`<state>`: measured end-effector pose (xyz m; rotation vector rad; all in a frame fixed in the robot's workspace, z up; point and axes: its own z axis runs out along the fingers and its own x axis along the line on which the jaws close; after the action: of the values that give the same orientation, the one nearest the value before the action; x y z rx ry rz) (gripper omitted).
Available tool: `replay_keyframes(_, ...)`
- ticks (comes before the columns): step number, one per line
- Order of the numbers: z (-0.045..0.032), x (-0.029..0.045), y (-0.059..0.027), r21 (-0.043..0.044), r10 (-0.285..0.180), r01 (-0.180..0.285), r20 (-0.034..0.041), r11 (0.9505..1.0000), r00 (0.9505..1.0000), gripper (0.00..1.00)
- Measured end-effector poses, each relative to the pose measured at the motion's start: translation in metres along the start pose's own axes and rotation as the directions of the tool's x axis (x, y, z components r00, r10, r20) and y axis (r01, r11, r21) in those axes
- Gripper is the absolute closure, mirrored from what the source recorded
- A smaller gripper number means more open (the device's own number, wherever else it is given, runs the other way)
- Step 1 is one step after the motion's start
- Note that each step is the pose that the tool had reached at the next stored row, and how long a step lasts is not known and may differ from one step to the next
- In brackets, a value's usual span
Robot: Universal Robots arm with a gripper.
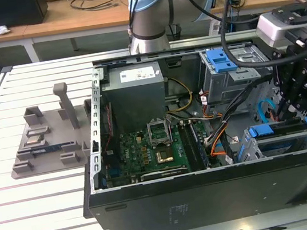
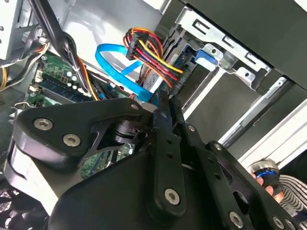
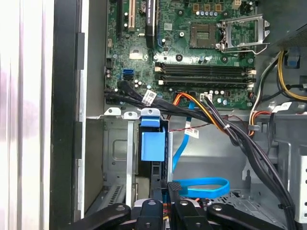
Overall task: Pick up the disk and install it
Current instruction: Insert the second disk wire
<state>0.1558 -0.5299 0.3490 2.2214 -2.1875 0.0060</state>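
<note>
From the exterior view's left you find a grey fixture tray [image 1: 45, 144], then the open computer case [image 1: 212, 199] with its green motherboard [image 1: 147, 150]. At the right, the gripper [image 1: 288, 107] hangs at the lower drive cage [image 1: 285, 144], fingers nearly together gripping the disk [image 3: 152, 146], blue-framed and part-seated. Keep it square with the cage rails and clear of the blue cable [image 3: 201, 187].

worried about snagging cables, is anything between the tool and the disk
Nothing visible does. In the first wrist view the tool sits right at the disk in the metal bay; the blue cable loops beside them, not across.
</note>
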Motion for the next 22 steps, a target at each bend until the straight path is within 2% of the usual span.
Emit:
replay_keyframes(7, 0.0068, 0.0039, -0.0017, 0.0001, -0.002, 0.002, 0.0008, 1.0, 1.0, 0.84)
replay_keyframes(14, 0.0082, 0.0044, -0.0017, 0.0001, -0.002, 0.002, 0.0002, 1.0, 1.0, 0.84)
replay_keyframes(16, 0.0083, 0.0045, -0.0017, 0.0001, -0.002, 0.002, 0.0002, 1.0, 1.0, 0.83)
replay_keyframes(17, 0.0083, 0.0044, -0.0017, 0.0001, -0.002, 0.002, 0.0001, 1.0, 1.0, 0.76)
replay_keyframes(20, 0.0027, 0.0046, -0.0016, 0.0, -0.002, 0.002, 0.0003, 1.0, 1.0, 0.76)
replay_keyframes(22, -0.0079, 0.0048, -0.0014, 0.0001, -0.002, 0.002, 0.0003, 1.0, 1.0, 0.76)
